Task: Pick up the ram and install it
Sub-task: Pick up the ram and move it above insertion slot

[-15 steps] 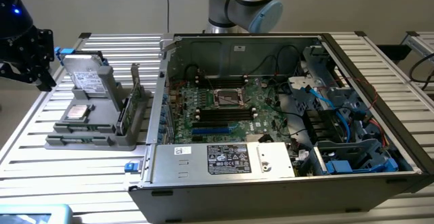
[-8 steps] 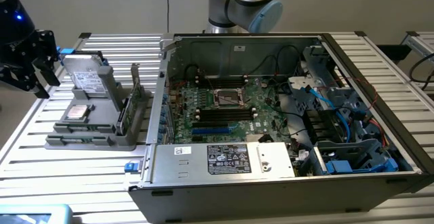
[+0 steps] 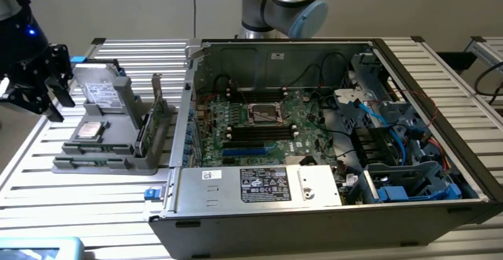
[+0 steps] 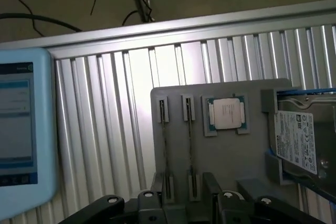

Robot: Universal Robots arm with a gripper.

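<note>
The gripper (image 3: 43, 109) hangs at the exterior view's left, above the slatted table (image 3: 94, 213) and beside the grey holder (image 3: 118, 154). In the wrist view the gripper (image 4: 181, 203) has its dark fingers (image 4: 212, 195) partly open, and nothing is held between them. The ram (image 4: 190, 150) stands on edge in a slot of the holder (image 4: 231, 161), seen edge-on as a thin line, untouched. A second thin stick (image 4: 165, 148) sits in the next slot, parallel to the ram and just beside it. On the ram's other side, near one end of it, a CPU (image 4: 227, 114) lies flat in its own recess. Beyond that, a hard drive (image 4: 296, 140) leans in a blue-edged bay. A tablet (image 4: 23, 129) with a pale blue frame lies on the table, apart from the holder. In the exterior view the open case (image 3: 188, 95) lies on its side to the holder's right, its motherboard (image 3: 260, 124) facing up, with black slots on either side of the CPU socket.
</note>
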